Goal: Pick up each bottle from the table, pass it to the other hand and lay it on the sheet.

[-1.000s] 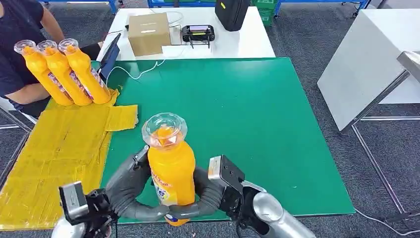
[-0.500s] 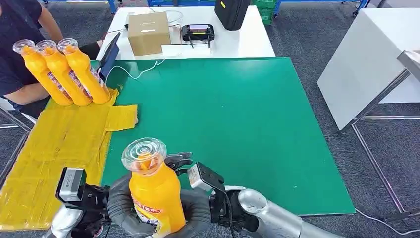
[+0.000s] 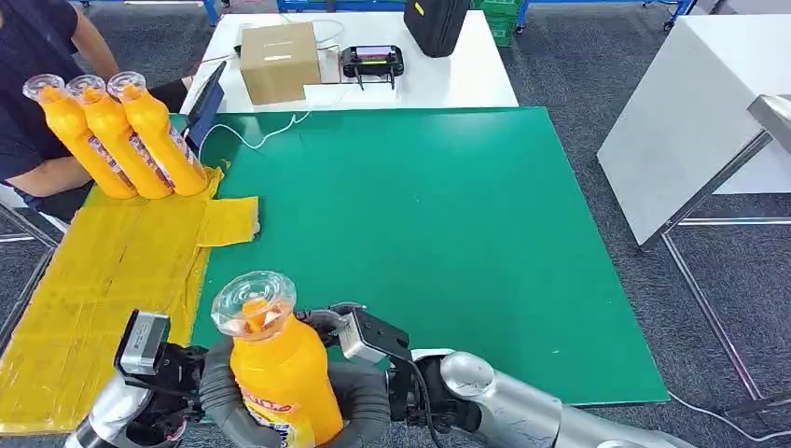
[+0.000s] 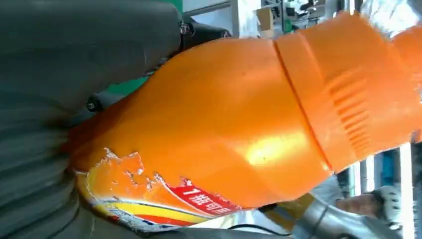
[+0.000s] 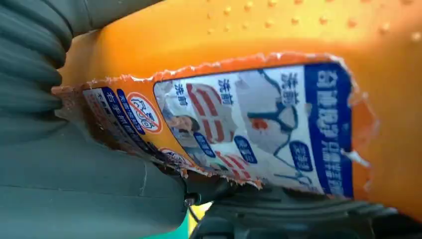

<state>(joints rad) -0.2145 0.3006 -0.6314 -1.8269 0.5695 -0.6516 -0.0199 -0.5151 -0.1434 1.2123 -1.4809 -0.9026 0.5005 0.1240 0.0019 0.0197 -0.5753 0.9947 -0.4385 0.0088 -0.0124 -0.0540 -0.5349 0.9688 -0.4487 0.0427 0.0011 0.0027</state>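
Yellow sheet [image 3: 103, 280]: it is lying on the left part of the green counter [image 3: 448, 224], and one small loose piece is lying beside its upper right corner.
Laid bottles [image 3: 117, 135]: three orange bottles are lying side by side at the far end of the sheet, touching one another, with their clear caps pointing away from the robot.
Left hand [image 3: 219, 397]: its fingers are wrapping around the lower body of the held bottle; in the left wrist view the grey thumb [image 4: 84, 45] is pressing on the orange plastic.
Held bottle [image 3: 280, 373]: it is being held upright above the near edge of the counter, just right of the sheet. Compared with a second ago, it is sitting lower and more to the left, toward the sheet.
Right hand [image 3: 359, 392]: its fingers are also closing around the same bottle, on the label side, so both hands are gripping it together.
Meaning for the task: the passing from right to left is probably in its middle; the right hand is not yet letting go, and the laying on the sheet is not yet done.
Count: four bottles in all, three on the sheet and one in the hands; one sheet; two robot hands.
Person [image 3: 37, 84]: a person in a dark top is sitting at the far left, behind the sheet.
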